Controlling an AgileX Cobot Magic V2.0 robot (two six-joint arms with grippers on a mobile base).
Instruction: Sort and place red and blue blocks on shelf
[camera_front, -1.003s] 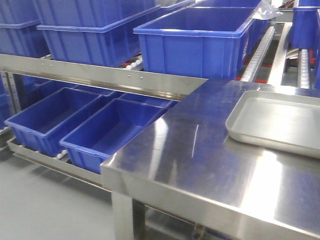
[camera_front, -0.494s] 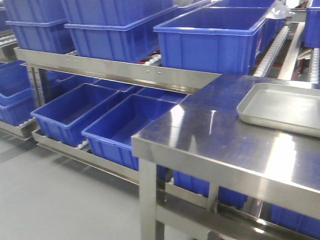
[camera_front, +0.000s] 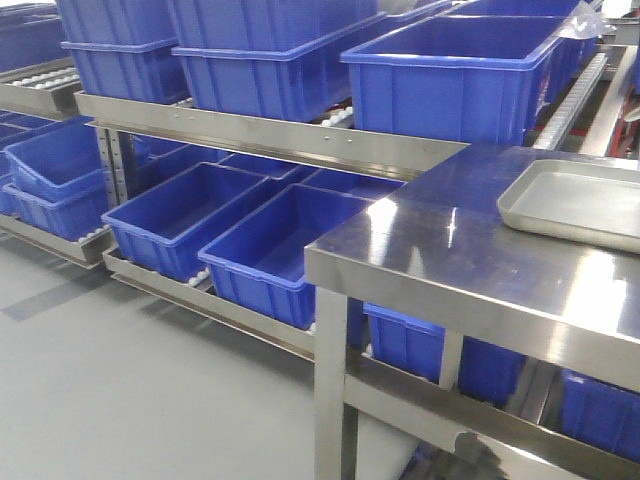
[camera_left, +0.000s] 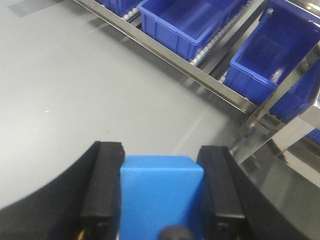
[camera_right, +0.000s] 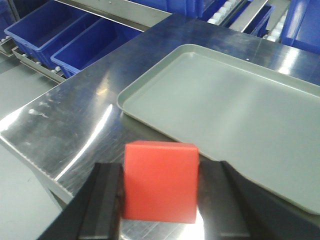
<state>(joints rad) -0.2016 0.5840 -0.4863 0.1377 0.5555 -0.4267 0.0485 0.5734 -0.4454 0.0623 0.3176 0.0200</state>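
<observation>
Table (camera_front: 450, 260) showing polished steel: glossy, throwing bright glare, fine scuffs showing near edge in right wrist view. Shelf (camera_front: 280, 142) rail looking like brushed steel, giving duller sheen. Bins (camera_front: 270, 240) reading as blue plastic, smooth and faintly shining. Rollers (camera_front: 572, 95) appearing white plastic. Tray (camera_right: 240, 110) looking smooth, matt grey. Floor (camera_front: 120, 380) looking smooth, matt grey. Blue block (camera_left: 161, 195) and red block (camera_right: 160, 182) both showing plain matt faces. Left gripper (camera_left: 161, 160) pads (camera_left: 102, 185) looking black, matt.

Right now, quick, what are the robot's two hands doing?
Left gripper: shut on the blue block.
Right gripper: shut on the red block.
</observation>
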